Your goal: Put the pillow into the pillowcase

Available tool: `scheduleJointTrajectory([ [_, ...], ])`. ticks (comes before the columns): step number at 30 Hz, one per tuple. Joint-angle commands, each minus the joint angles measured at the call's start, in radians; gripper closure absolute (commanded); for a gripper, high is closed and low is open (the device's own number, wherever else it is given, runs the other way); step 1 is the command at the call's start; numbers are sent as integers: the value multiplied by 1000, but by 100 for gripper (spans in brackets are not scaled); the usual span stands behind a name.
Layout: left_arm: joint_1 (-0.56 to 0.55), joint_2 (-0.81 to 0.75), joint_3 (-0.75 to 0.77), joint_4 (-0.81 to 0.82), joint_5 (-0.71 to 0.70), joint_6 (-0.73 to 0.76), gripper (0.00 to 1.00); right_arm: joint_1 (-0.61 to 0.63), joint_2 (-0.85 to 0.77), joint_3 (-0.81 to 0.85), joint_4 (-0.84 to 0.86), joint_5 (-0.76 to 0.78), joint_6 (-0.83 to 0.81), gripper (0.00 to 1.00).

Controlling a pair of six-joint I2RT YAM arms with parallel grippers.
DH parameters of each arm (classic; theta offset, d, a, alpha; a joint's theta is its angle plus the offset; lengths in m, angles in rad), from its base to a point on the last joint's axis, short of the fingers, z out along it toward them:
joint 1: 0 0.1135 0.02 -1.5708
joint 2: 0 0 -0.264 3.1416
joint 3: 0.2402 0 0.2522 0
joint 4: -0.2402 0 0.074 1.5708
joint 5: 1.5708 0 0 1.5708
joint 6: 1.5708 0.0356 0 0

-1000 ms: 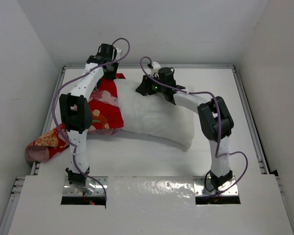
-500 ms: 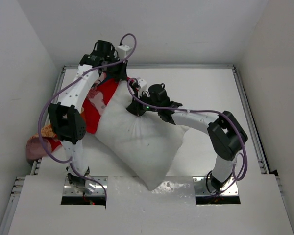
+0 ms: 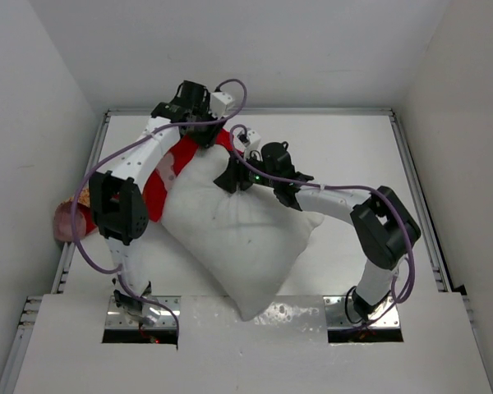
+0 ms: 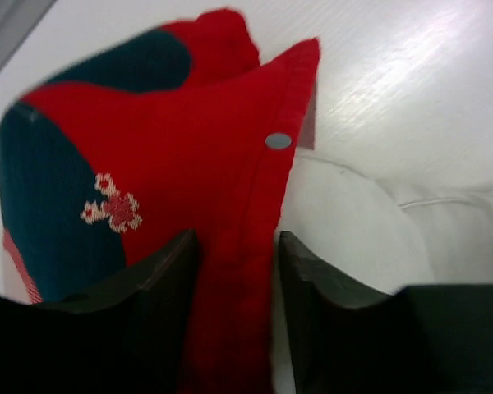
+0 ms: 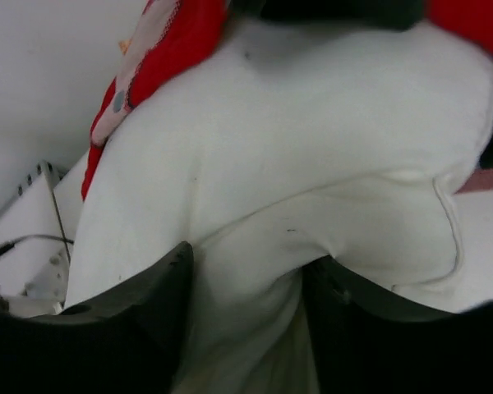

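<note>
The white pillow [image 3: 238, 238] lies slanted across the table, its far corner tucked into the red pillowcase [image 3: 160, 176]. My right gripper [image 3: 232, 180] pinches a puffy fold of the pillow [image 5: 312, 123]; the fold fills the gap and presses both fingers [image 5: 148, 304]. My left gripper [image 3: 205, 135] is at the pillowcase's mouth. Its fingers [image 4: 160, 279] stand apart around the red hem [image 4: 238, 271] below a snap button [image 4: 278, 140], with a thin white sliver beside the right one. The pillow [image 4: 345, 222] shows beside the hem.
The pillowcase's closed end [image 3: 66, 222] hangs bunched over the table's left rail [image 3: 70, 263]. The white table [image 3: 353, 139] is boxed in by walls on three sides. Both arm bases sit at the near edge.
The pillow was lifted and swung from lying flat to slanting toward the near edge. The pillowcase has slid further over its corner, its loose tail shorter. The left fingers have parted.
</note>
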Motion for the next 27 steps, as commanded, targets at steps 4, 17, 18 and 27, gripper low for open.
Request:
scheduleJointTrajectory([
  [4, -15, -32, -68, 124, -383, -27, 53, -58, -25, 11, 65, -40, 49, 20],
  [17, -13, -26, 127, 31, -383, -96, 68, -84, 175, 296, -143, 66, 21, 1],
  [18, -10, -26, 110, 55, -402, -90, 86, -83, 208, 324, -152, 54, 33, 1],
  [27, 5, -32, 102, -6, 4, -1, 100, -83, 375, 392, -50, -156, 165, 79],
])
